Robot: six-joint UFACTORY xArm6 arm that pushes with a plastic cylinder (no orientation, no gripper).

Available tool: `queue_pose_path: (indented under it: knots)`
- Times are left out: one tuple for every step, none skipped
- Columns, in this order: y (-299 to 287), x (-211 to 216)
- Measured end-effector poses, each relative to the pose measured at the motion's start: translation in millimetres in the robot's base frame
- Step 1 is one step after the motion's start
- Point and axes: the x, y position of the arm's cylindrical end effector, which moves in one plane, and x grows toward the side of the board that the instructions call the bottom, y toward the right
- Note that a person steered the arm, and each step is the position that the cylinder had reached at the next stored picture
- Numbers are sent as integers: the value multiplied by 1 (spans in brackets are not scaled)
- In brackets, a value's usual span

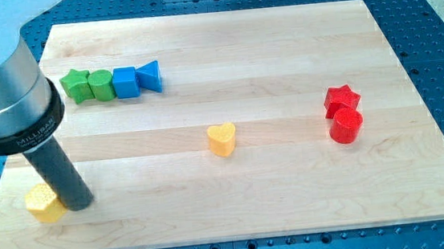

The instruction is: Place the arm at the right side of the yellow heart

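The yellow heart (222,139) sits near the middle of the wooden board (238,212). My tip (79,205) is at the view's lower left, far to the left of the heart. It touches the right side of a yellow hexagon block (44,204). The rod rises from there up to a grey cylinder (6,95) at the view's left edge.
A row of blocks lies at the upper left: green star (76,85), green cylinder (100,85), blue cube (125,81), blue triangle (150,75). A red star (341,98) and red cylinder (345,126) sit together at the right.
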Motion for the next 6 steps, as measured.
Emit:
queue_pose_path:
  knots:
    - [-20,16]
    - [-22,22]
    - [32,22]
    - [128,21]
    - [217,3]
    - [233,-3]
